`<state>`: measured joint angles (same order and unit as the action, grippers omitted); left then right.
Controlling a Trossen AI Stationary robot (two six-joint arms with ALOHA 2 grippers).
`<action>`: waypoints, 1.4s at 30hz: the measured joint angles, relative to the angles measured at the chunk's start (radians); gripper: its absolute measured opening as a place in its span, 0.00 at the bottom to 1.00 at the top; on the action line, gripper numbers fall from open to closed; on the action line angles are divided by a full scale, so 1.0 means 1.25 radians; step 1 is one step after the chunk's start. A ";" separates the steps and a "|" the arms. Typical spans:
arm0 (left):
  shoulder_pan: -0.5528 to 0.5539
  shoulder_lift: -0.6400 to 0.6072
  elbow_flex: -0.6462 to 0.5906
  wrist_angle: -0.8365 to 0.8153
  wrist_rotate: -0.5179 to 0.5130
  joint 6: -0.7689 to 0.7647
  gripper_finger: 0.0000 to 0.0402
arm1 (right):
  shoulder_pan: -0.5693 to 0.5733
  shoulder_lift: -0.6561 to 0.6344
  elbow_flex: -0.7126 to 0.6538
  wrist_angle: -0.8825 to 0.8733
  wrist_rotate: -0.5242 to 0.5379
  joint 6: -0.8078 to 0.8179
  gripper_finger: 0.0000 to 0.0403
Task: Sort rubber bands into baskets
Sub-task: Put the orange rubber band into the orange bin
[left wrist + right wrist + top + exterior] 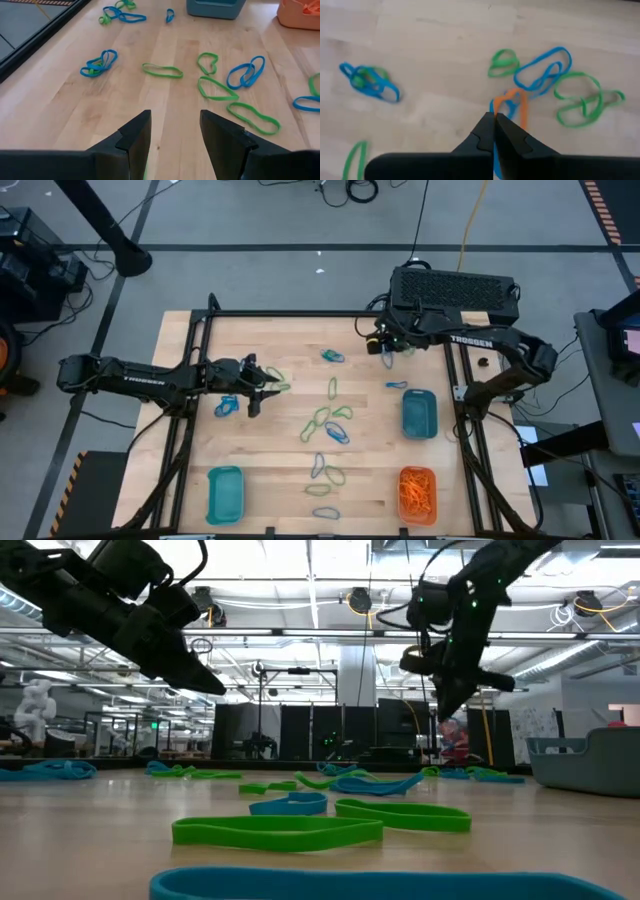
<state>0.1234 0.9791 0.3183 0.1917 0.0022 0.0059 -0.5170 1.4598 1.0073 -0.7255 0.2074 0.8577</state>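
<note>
The right end effector [494, 131] is pinched closed on an orange rubber band [514, 106], raised above the far side of the wooden tabletop [270, 470]. The left end effector [175, 142] hangs open over the left side. Green and blue rubber bands [327, 423] lie scattered mid-table. Two teal baskets [418, 414] and one orange basket [417, 493] sit near the front and right.
</note>
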 joint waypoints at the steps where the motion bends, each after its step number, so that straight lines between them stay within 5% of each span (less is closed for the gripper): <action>1: 0.000 0.000 0.000 0.000 0.002 0.000 0.44 | 0.010 0.000 0.005 -0.015 0.002 0.006 0.00; 10: 0.000 0.000 0.000 0.000 0.004 -0.016 0.44 | 0.059 0.018 0.006 -0.147 0.051 0.096 0.00; 19: 0.000 0.000 0.000 0.003 0.017 -0.020 0.44 | 0.061 0.114 -0.002 -0.132 0.048 0.100 0.01; 42: 0.000 0.000 0.000 0.000 0.017 -0.015 0.44 | 0.061 0.190 -0.003 -0.126 0.044 0.064 0.34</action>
<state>0.1238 0.9791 0.3183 0.1917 0.0235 -0.0132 -0.4404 1.6970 1.0031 -0.8835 0.2622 0.9378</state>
